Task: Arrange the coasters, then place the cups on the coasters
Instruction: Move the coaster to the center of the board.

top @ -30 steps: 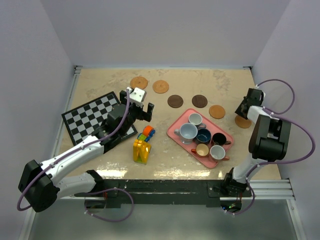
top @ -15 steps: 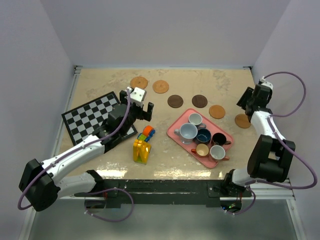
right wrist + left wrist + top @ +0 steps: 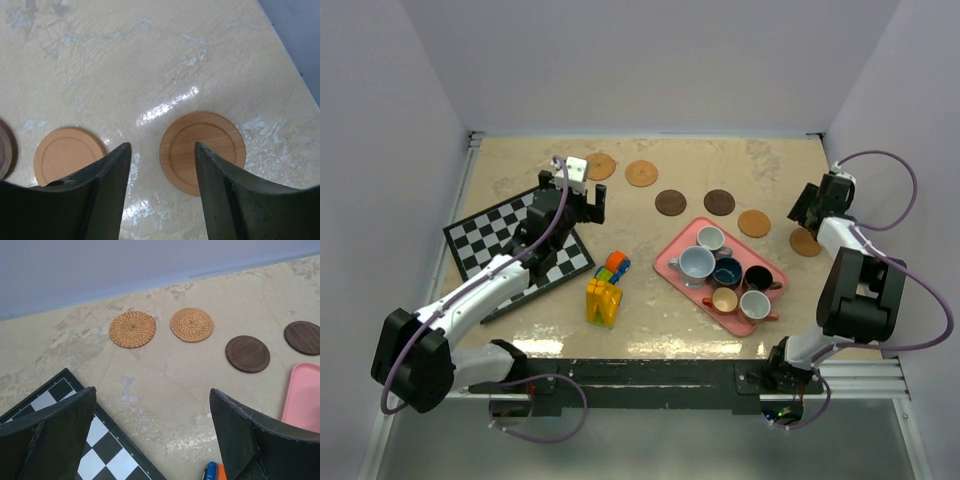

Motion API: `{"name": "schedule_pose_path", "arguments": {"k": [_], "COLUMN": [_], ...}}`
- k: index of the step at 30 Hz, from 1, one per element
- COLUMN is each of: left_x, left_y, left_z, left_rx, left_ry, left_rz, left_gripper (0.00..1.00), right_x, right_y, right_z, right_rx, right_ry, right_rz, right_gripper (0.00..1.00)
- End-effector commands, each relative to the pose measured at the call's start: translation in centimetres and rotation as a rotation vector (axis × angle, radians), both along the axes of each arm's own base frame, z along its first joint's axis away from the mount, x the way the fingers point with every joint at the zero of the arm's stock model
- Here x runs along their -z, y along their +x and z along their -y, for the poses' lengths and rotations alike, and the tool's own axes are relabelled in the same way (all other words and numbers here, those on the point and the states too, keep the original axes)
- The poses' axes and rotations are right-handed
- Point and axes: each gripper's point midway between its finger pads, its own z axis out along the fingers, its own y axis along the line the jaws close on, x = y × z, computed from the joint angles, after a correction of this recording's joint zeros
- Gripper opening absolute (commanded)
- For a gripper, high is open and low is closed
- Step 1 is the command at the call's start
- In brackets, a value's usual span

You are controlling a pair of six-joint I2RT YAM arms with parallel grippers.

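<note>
Right fingers (image 3: 100, 190) parted, empty, above the tan wooden coaster (image 3: 200, 127); left fingers (image 3: 60, 430) gape empty too. A careless move could skid it off-line.

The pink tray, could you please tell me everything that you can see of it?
The pink tray is a shallow rounded rectangle with a raised rim, seemingly plastic. It lies flat on the beige table, right of centre, turned diagonally. Upright and crowded in it stand a grey-white cup, a pale blue cup, a navy cup, a black cup, a tan cup and a second pale cup. Nothing else touches it.
</note>
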Motion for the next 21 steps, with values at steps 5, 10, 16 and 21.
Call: {"name": "schedule_pose_path", "arguments": {"k": [5,10,16,21], "left_x": [-2.9,-2.5,-1.9,-1.9], "left_y": [3.1,3.7,4.2,3.8], "left_z": [-1.0,-1.0,-1.5,-2.3], "left_rx": [-0.085,-0.085,-0.099,-0.114], "left_ry": [0.003,-0.011,-0.004,-0.006], "left_rz": [0.108,0.104,0.094,0.101], "left_gripper": [1.0,1.0,1.0,1.0], "right_x": [-0.6,1.8,4.3,6.3], "right_y": [3.0,3.3,1.5,0.1], "right_z": [4.2,5.2,6.5,6.0], "right_rx": [0.132,0.153,0.198,0.194], "right_ry": [-0.084,-0.075,-0.059,-0.04], "right_rz": [0.064,0.012,-0.049,-0.1], "right_gripper": [0.43,0.36,0.32,0.3]}}
